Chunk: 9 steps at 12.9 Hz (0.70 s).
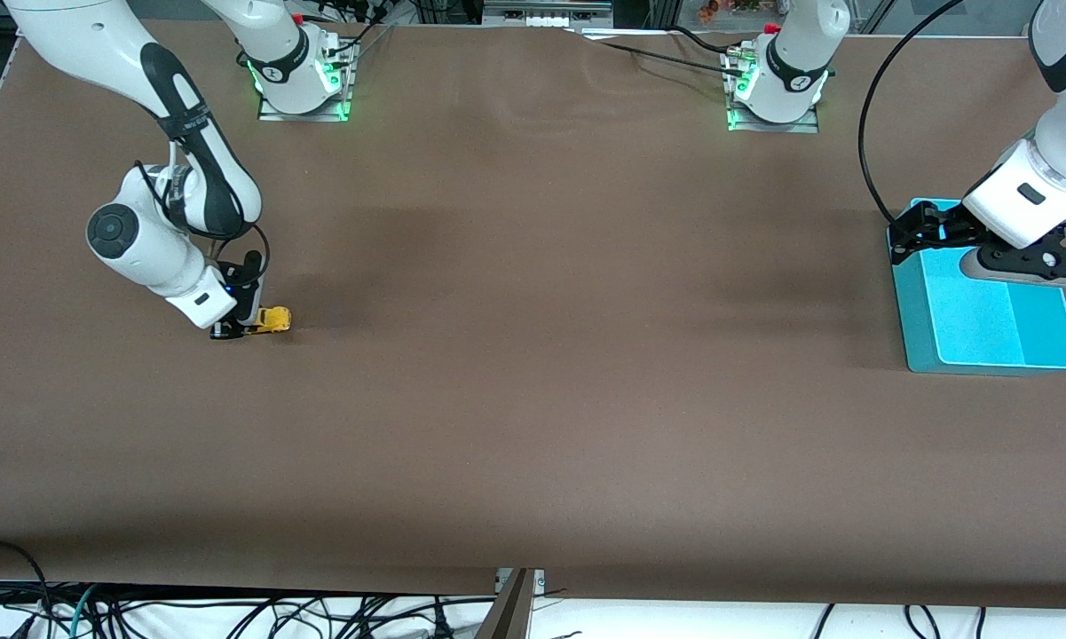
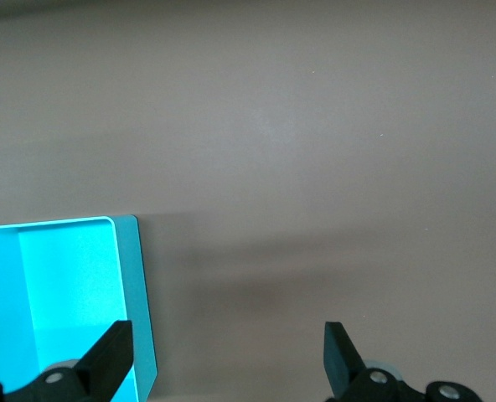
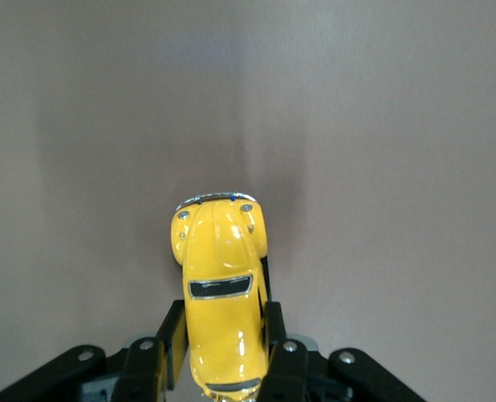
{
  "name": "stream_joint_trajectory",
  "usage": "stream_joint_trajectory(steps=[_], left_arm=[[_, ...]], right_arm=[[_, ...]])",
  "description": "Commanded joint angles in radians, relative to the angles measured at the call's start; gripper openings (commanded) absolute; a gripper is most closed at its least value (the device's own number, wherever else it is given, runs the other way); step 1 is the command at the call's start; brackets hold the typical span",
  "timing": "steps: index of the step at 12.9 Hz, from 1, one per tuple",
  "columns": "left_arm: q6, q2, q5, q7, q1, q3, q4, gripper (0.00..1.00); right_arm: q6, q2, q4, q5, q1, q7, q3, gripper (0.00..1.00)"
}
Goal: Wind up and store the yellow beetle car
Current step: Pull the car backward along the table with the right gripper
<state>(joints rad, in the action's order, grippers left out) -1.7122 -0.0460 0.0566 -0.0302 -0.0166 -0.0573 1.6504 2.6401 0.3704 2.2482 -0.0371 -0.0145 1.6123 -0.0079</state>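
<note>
The yellow beetle car (image 1: 271, 319) sits on the brown table toward the right arm's end. My right gripper (image 1: 241, 327) is down at the table and shut on the car's rear half. In the right wrist view the car (image 3: 221, 293) lies between the two black fingers (image 3: 171, 339), its bonnet pointing away from the hand. My left gripper (image 1: 919, 232) is open and empty, hovering over the corner of the teal tray (image 1: 985, 319) at the left arm's end. In the left wrist view its gripper (image 2: 227, 356) spans the tray's edge (image 2: 135, 293) and bare table.
The tray is shallow with a lighter teal inside (image 2: 55, 285) and nothing in it. A black cable (image 1: 870, 133) loops above the table by the left arm. The table's front edge (image 1: 515, 581) has cables below it.
</note>
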Motion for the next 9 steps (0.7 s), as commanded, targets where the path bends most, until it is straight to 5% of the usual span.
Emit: stream_joint_trajectory(steps=[1, 9], left_arm=[[0.012, -0.005, 0.003, 0.004, -0.006, 0.004, -0.018, 1.00], [0.013, -0.005, 0.003, 0.004, -0.006, 0.004, -0.018, 1.00]], right_arm=[[0.035, 0.053, 0.014, -0.010, -0.062, 0.082, 0.011, 0.19], [0.032, 0.099, 0.004, -0.017, -0.219, 0.254, 0.008, 0.21]])
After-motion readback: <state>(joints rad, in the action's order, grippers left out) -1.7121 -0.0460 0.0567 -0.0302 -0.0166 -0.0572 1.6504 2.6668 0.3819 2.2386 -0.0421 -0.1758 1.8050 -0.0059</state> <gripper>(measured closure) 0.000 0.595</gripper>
